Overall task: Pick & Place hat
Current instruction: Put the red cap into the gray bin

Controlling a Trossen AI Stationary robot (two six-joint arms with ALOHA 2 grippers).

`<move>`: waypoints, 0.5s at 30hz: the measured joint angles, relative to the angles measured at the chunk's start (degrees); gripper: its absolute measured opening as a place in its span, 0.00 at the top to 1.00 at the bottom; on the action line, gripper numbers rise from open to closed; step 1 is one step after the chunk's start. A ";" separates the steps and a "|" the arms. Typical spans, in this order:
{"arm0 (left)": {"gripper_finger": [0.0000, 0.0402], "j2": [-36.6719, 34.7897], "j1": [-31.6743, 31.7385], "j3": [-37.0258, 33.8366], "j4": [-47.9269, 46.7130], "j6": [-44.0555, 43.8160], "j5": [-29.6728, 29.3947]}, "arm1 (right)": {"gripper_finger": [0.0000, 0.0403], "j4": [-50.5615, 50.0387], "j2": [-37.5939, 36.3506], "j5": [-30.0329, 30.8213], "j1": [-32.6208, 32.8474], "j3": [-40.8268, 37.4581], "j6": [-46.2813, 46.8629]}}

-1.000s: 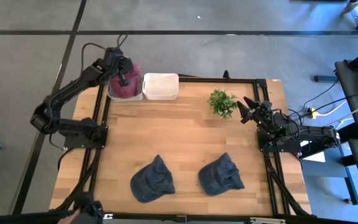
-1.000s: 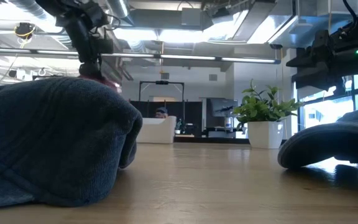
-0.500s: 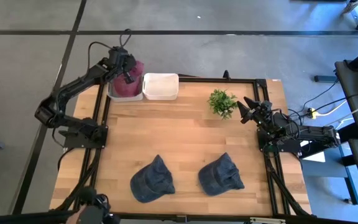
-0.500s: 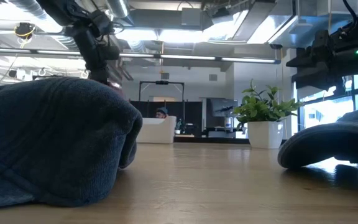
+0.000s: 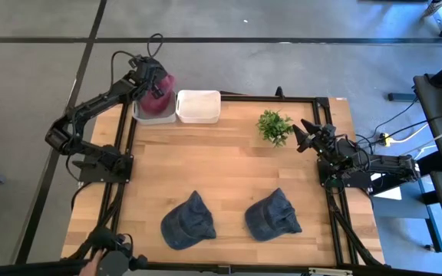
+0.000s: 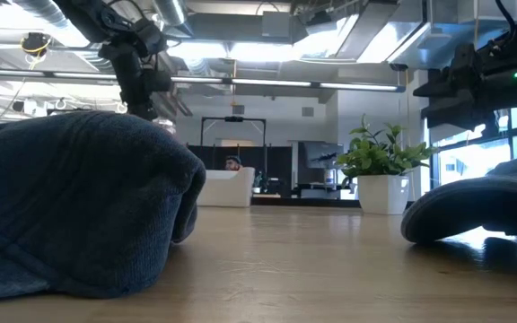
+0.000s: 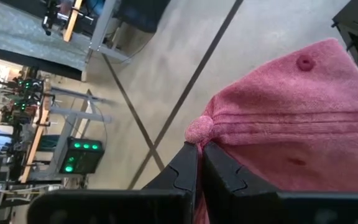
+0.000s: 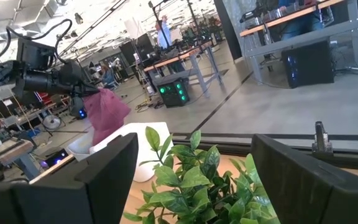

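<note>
In the low view the near dark hat [image 6: 74,202] hides the desk's left side and the left bin; the other dark hat [image 6: 483,211] runs off the right edge.

In the left wrist view the pink hat [image 7: 294,124] is cut off at the edge.

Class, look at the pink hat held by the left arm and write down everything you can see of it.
The pink hat is a soft cap of fuzzy, towel-like fabric, deep pink to maroon. It has stitched seams, a small eyelet hole and a round button on the crown. The left gripper has its fingers shut on the fabric right beside that button, so the hat hangs limp from it. In the high view it hangs over the left white bin at the table's far left corner; whether it touches the bin cannot be told.
</note>
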 joint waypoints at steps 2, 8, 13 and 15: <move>0.97 0.00 -0.04 0.01 -0.51 -0.70 0.02 | 0.22 0.02 -0.01 0.00 0.00 0.01 -0.25; 0.95 0.00 -0.04 0.00 -2.46 -8.51 -0.04 | 0.22 0.00 0.01 -0.01 0.01 -0.01 -0.23; 0.93 0.00 -0.04 0.01 -3.35 -9.50 -0.07 | 0.22 0.00 0.01 -0.02 -0.01 -0.01 -0.23; 0.93 0.00 -0.04 -0.01 -4.28 -9.62 -0.07 | 0.22 0.00 0.01 -0.02 0.01 0.01 -0.23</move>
